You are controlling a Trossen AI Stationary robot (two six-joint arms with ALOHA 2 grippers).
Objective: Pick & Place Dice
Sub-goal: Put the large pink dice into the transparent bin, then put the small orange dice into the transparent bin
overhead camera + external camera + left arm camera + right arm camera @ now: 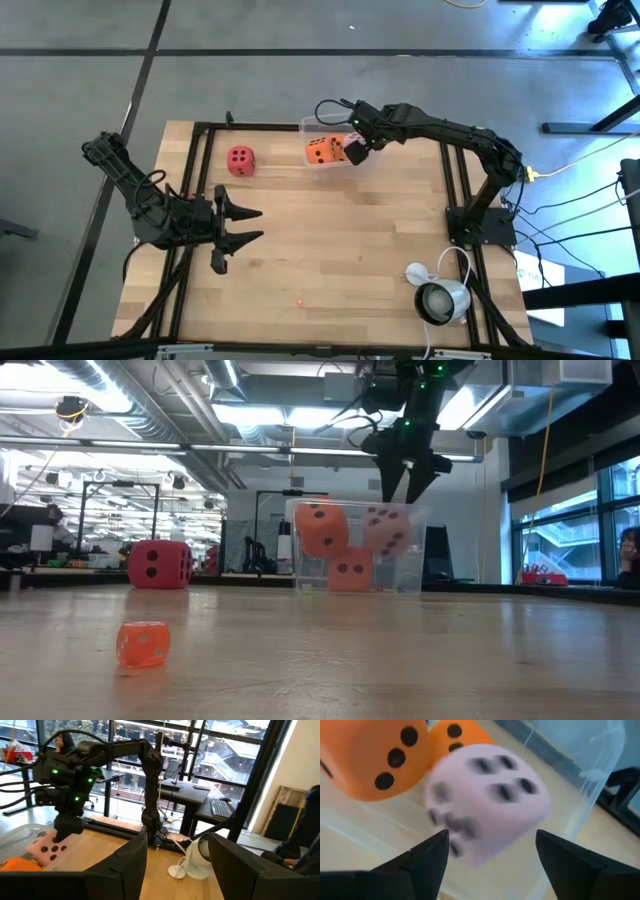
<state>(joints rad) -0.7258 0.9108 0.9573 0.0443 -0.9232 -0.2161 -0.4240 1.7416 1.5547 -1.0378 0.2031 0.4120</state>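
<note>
A clear box (425, 550) stands at the table's far middle with two orange dice (322, 528) (350, 570) inside. The pale pink die (485, 802) is dropping into the box beside them, also seen in the low view (388, 530). My right gripper (407, 488) hangs open just above it, pointing steeply down, its fingers apart from the die. The red die (240, 160) rests on the table at the far left. My left gripper (252, 225) waits open and level above the table's left side.
A tiny orange cube (143, 643) lies on the wood near the front edge. A white round device on a stand (440, 295) sits at the near right. Black frame rails (200, 180) run along the table's sides. Bare wood spreads across the middle.
</note>
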